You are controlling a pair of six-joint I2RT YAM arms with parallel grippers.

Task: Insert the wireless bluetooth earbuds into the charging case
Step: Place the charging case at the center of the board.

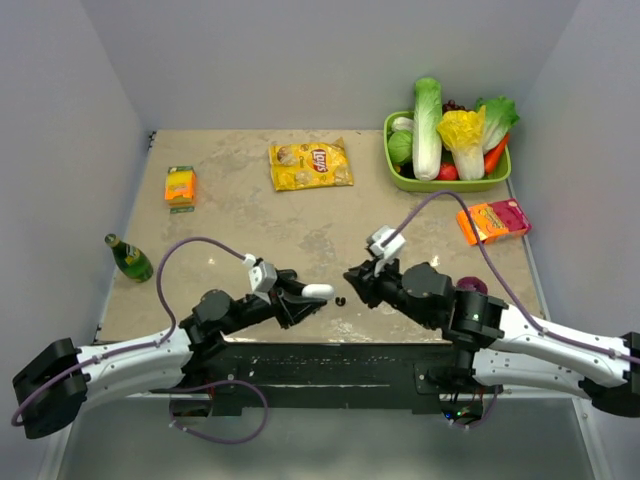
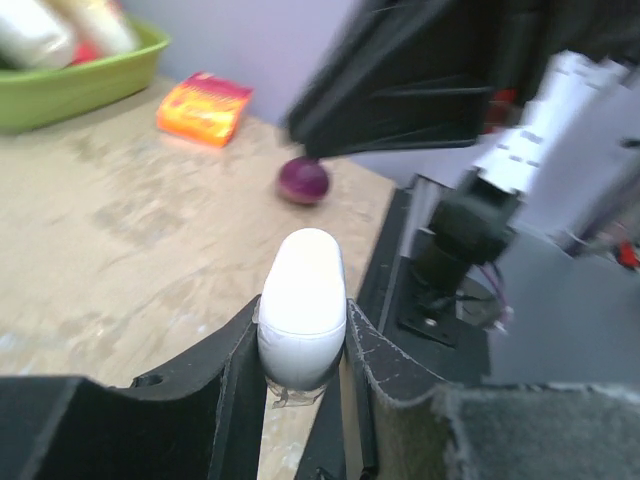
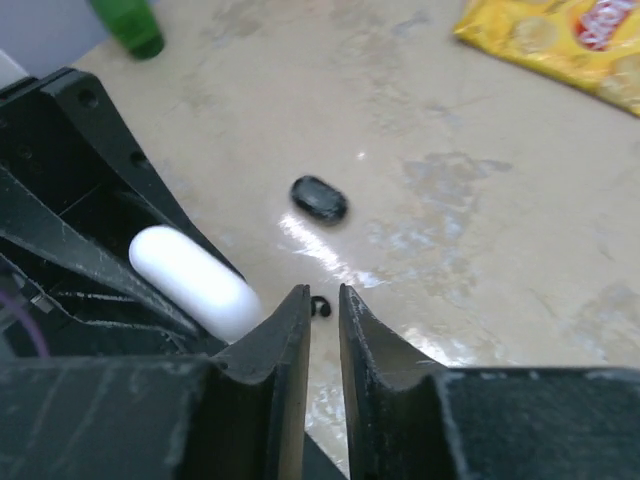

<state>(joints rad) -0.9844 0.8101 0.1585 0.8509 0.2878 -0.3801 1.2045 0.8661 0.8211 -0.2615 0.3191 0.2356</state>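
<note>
— The case?
— One charging case [image 2: 302, 280], smooth, white, pill-shaped, clenched at one end by the left hand [image 2: 303, 340].
— Buds?
— One dark earbud [image 3: 319, 198] on the desk [image 1: 240, 210], just past the case's free end. Fingers of the right hand [image 3: 322, 300] stand nearly together; they grip nothing.
— Writing?
— "Lay's", on one yellow bag [image 1: 311, 165].

Tan, mottled table [image 1: 240, 230]. Yellow chips bag [image 1: 311, 165] lies flat at far middle. Orange box [image 1: 180, 186] far left, green bottle [image 1: 129, 257] at left edge. Green basket [image 1: 447, 183] of vegetables in far right corner, orange-pink packet [image 1: 493, 221] just near of it. Purple onion [image 1: 472, 285] near right. One dark earbud [image 1: 341, 300] lies on bare tabletop, near middle.
</note>
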